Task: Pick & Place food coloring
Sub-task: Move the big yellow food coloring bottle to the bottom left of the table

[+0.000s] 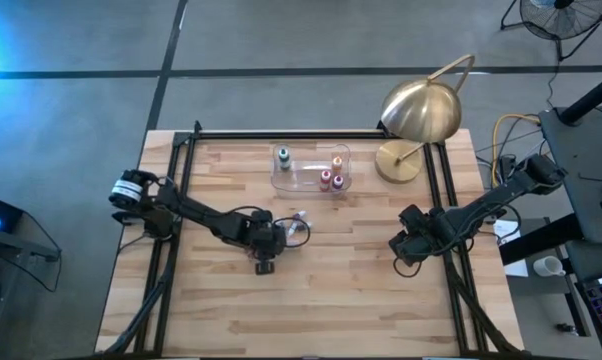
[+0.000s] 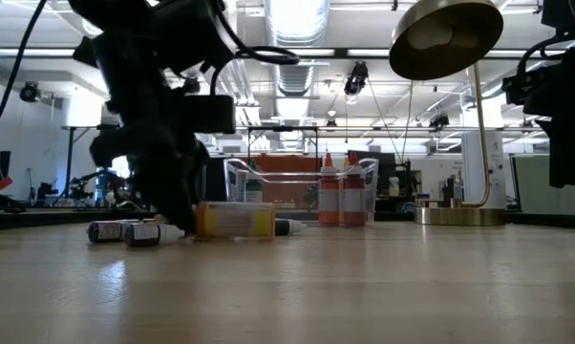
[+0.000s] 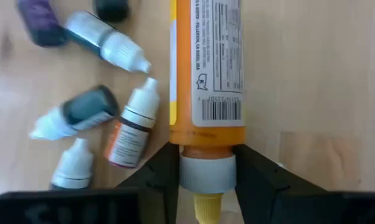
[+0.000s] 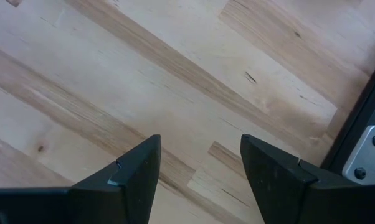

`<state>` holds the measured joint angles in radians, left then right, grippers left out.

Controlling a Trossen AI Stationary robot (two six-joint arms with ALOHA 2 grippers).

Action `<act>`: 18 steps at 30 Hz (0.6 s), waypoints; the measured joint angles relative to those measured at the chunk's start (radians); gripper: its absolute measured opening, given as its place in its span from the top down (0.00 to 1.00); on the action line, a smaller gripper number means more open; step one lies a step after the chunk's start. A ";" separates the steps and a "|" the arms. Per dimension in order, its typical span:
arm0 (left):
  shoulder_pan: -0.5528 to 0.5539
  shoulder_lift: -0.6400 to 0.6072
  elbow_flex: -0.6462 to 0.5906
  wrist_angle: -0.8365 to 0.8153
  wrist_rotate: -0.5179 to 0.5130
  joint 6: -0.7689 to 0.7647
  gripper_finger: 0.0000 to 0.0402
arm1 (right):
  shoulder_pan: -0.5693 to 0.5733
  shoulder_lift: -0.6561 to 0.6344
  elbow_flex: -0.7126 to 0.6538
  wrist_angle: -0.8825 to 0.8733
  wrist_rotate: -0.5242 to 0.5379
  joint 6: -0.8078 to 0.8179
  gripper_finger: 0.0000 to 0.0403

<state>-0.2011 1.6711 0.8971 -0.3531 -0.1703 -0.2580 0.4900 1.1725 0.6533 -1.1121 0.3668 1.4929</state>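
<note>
The left gripper (image 3: 203,180) is shown low over the mid-table, its fingers closed against the grey collar of an orange food coloring bottle (image 3: 206,68) lying flat beside several small dropper bottles (image 3: 130,130). Such a bottle is judged light, rigid and smooth-sided, best taken at the collar below the cap. Further right, the clear tub (image 1: 299,178) holds upright bottles, and the right gripper (image 4: 197,171) waits partly open, empty, at the table's right edge.

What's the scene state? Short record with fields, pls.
left gripper: low over the table, fingers either side of the orange bottle at its cap end
right gripper: open, empty, over bare wood at the right edge
tub: four bottles upright inside
loose bottles: lying beside the orange one
lamp: far right corner
</note>
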 joint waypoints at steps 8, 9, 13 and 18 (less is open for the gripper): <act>0.050 -0.004 0.288 -0.563 0.128 0.013 0.77 | 0.000 0.000 0.000 0.001 0.000 0.000 0.47; 0.058 -0.004 0.344 -0.694 0.162 0.010 0.77 | 0.000 0.000 0.000 0.000 0.000 0.000 0.47; 0.094 0.022 0.522 -1.162 0.274 -0.050 0.77 | 0.001 0.000 0.000 0.001 0.000 0.000 0.47; 0.112 -0.012 0.503 -1.200 0.520 -0.226 0.77 | 0.001 -0.001 -0.003 0.001 0.007 0.016 0.47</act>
<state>-0.0891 1.6587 1.4004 -1.5529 0.3500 -0.4837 0.4908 1.1719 0.6506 -1.1110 0.3738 1.5093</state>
